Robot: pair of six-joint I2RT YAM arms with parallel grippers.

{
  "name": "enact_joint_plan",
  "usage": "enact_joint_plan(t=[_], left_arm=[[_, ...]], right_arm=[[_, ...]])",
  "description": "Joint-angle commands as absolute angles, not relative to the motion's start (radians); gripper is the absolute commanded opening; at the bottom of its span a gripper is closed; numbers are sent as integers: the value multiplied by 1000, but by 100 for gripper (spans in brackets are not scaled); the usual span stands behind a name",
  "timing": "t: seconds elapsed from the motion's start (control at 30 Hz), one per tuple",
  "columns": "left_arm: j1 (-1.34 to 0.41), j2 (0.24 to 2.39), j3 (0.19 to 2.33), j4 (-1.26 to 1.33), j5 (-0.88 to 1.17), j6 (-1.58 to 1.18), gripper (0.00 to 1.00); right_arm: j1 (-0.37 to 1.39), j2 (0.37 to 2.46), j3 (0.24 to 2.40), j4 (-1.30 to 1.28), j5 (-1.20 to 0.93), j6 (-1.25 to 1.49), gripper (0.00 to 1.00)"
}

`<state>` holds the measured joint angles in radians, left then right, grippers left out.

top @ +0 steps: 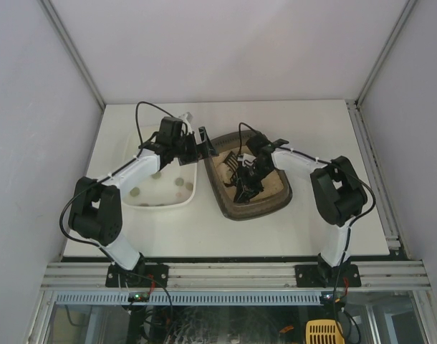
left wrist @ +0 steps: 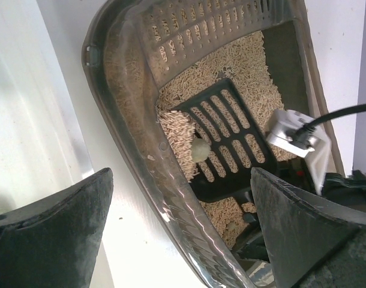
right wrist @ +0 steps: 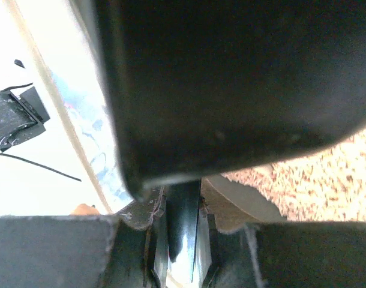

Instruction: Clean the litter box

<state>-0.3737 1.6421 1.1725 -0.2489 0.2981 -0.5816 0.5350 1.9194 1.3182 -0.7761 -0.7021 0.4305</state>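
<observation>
The litter box [top: 261, 212] sits on the tabletop [top: 311, 129] at 3 o'clock from the white tray [top: 161, 206]. Right tool [top: 243, 183] grasps the scoop [left wrist: 225, 138] inside it; left tool [top: 206, 145] is released, wide.

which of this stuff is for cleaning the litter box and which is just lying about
For the job: litter box, black slotted scoop in the right gripper, lump on the scoop, white tray holding lumps, likely the dump spot.
Just there: yellow object below the near rail; left gripper, open and empty.
</observation>
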Motion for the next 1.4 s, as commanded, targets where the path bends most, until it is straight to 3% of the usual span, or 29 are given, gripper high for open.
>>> enact_joint_plan(t=[0.0,0.33,0.63,1.03,1.37], left_arm=[[-373,1623,1183,-230,344,-555,100],[-371,1608,1176,-223,347,-538,99],[-330,1512,1186,-210,326,-489,97],[-179,1406,1304,-550,363,-354,99],[-163,1359,1417,-790,114,-203,100]], right_arm=[[530,1794,1322,-836,-617,421,0],[510,1724,1311,-884,-602,403,0],[502,1561,1160,-767,-556,467,0],[536,1295,615,4,-573,757,0],[583,1249,375,492,-544,847,0]])
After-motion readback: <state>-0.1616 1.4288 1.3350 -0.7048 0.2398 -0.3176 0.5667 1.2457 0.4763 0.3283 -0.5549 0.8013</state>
